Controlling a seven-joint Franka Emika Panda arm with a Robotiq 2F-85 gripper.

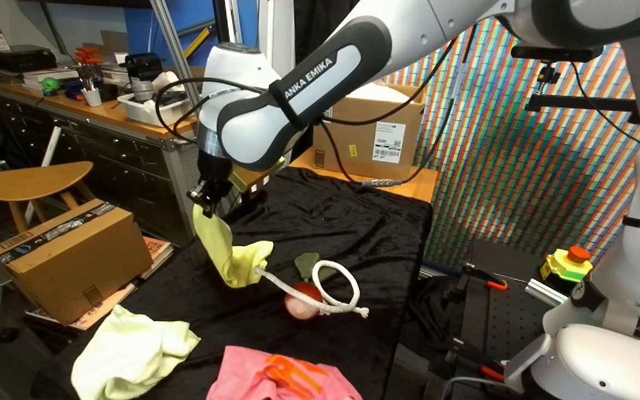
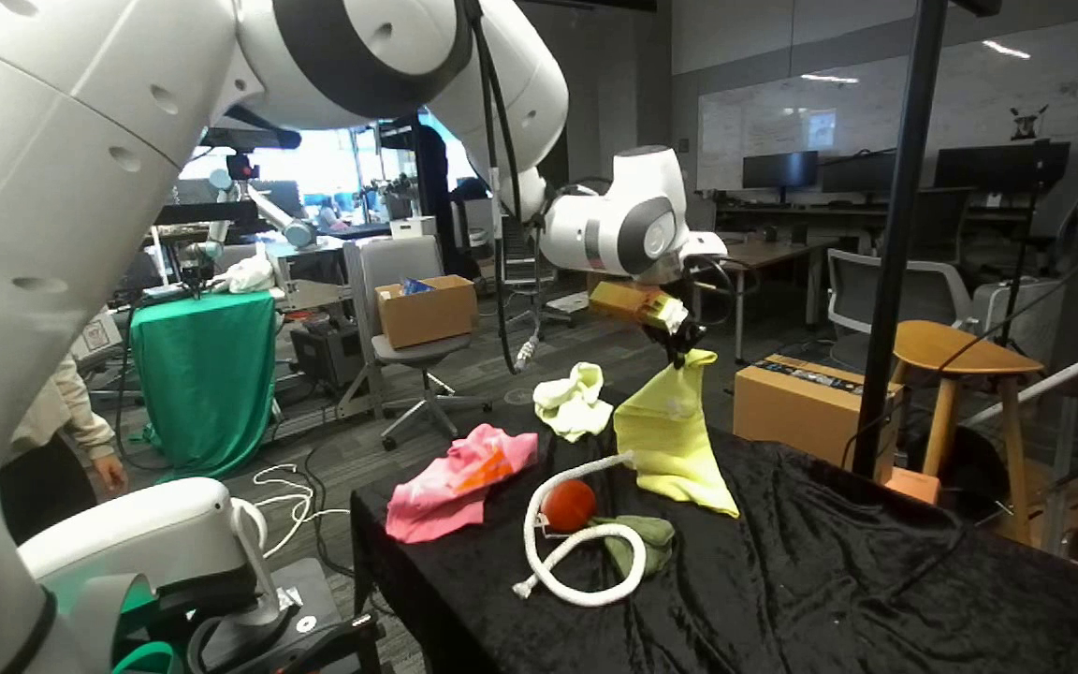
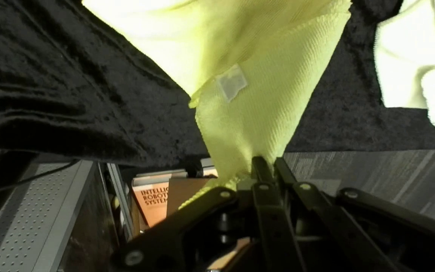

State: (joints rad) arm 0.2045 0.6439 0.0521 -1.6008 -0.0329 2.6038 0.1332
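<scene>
End effector (image 3: 269, 162) pinching yellow cloth (image 3: 266, 87), books (image 3: 153, 204) below

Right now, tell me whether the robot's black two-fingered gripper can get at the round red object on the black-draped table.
Probably not as things stand: the gripper is shut on the ribbed yellow cloth, apart from the red object, and the thick white rope bends partly around that object.

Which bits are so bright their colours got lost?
In the wrist view, the pale cloth at right is washed almost white, and the yellow cloth looks bleached at its upper left; in an exterior view, the far window glares whitish.
</scene>
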